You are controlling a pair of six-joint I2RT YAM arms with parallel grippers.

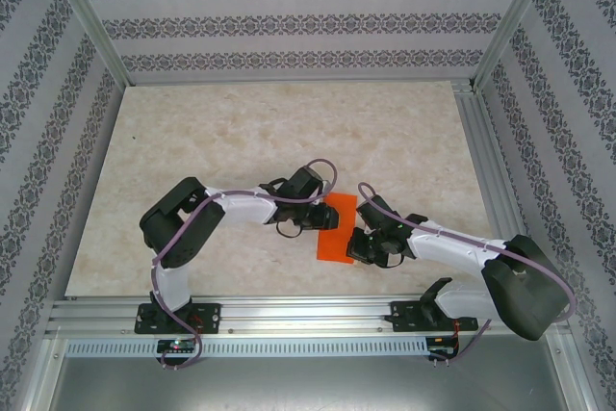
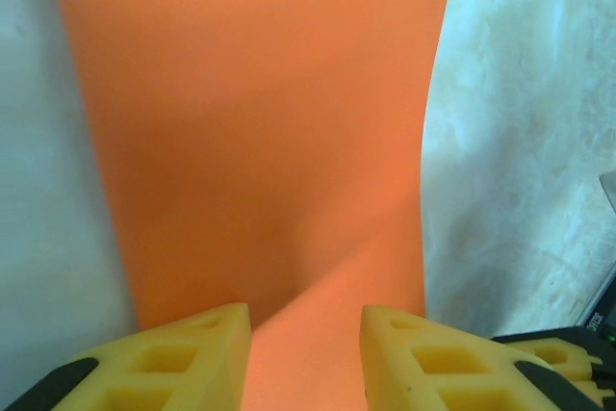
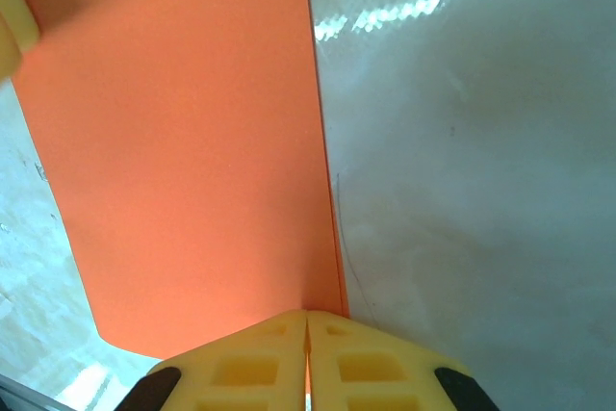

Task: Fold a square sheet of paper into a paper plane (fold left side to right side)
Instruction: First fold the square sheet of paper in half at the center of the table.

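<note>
Right pincer: yellow pads pressed together with no gap, set on the near right corner of the square sheet of paper, on its long right-hand edge. Whether it nips that edge or only bears down on it cannot be told.

Left pincer: pads apart, within the width of the orange sheet. The paper runs between them and seems to lift slightly there. Nothing is clamped.

From above, the sheet lies on the pale bench as a narrow strip rather than a square, which suggests the left half is already laid over the right. It sits between the two pincers and touches both. The left arm reaches in from the left at the strip's far half, and the right arm from the right at its near half.

The strip's long axis runs near to far, leaning a little rightward at the far end. The coming move probably turns on that line, since any pressing of the fold would have to travel along it. Neither arm is clearly the nearer, though the right pincer is the one already on the edge. The paper looks thin and light, so it could skid on the smooth bench if one pincer lets go too early.
</note>
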